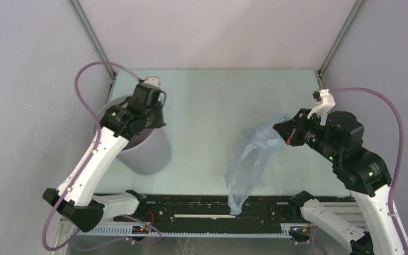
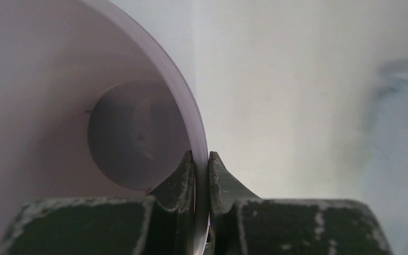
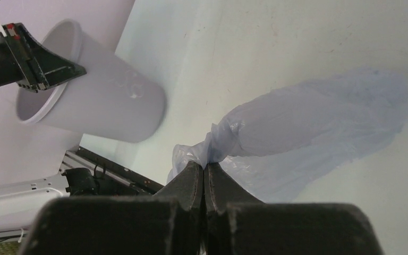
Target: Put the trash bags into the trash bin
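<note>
Closest to the lens, the right gripper (image 3: 204, 169) is pressing its two dark fingers together on the twisted neck of the trash bag (image 3: 319, 119). This pale-blue film is hanging loose under the grip, above the table (image 1: 207, 106), well apart from the trash bin (image 1: 147, 151). The left gripper (image 2: 202, 159) is clamping the bin's rim, one finger inside and one outside, and the bin is leaning, as far as I can judge.

The step in hand, I think, is bringing the bin to the bag. To do it well, the right arm should be holding the neck high, so that the floppy tail is passing over the rim without knocking it. The tail should be going in first, while the left arm is holding the mouth steady. Opening the fingers only when most film is inside is safer.
</note>
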You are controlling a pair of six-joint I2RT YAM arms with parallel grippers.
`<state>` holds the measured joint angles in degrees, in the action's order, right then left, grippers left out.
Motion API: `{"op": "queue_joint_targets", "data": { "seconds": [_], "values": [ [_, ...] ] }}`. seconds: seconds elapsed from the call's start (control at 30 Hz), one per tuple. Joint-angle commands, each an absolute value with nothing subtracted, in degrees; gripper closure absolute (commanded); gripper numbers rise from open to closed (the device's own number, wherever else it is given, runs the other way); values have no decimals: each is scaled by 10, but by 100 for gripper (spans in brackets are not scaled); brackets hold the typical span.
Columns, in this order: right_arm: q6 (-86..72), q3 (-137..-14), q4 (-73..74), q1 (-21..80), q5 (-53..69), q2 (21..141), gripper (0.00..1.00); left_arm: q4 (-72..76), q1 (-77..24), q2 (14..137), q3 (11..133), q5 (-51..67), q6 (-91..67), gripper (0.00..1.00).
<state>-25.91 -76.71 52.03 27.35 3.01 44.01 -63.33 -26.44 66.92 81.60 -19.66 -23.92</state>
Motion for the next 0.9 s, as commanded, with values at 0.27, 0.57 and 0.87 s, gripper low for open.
{"op": "queue_joint_targets", "data": {
  "seconds": [0.27, 0.57, 0.87],
  "values": [
    [-272, -796, 525, 270, 19, 431, 100, -551, -476, 858, 977, -135, -252, 100],
    [-279, -796, 533, 270, 5, 422, 100, -557, -524, 935, 1068, -91, -245, 96],
    [-279, -795, 533, 270, 11, 424, 100, -585, -525, 892, 1081, -76, -237, 33]
  ]
}}
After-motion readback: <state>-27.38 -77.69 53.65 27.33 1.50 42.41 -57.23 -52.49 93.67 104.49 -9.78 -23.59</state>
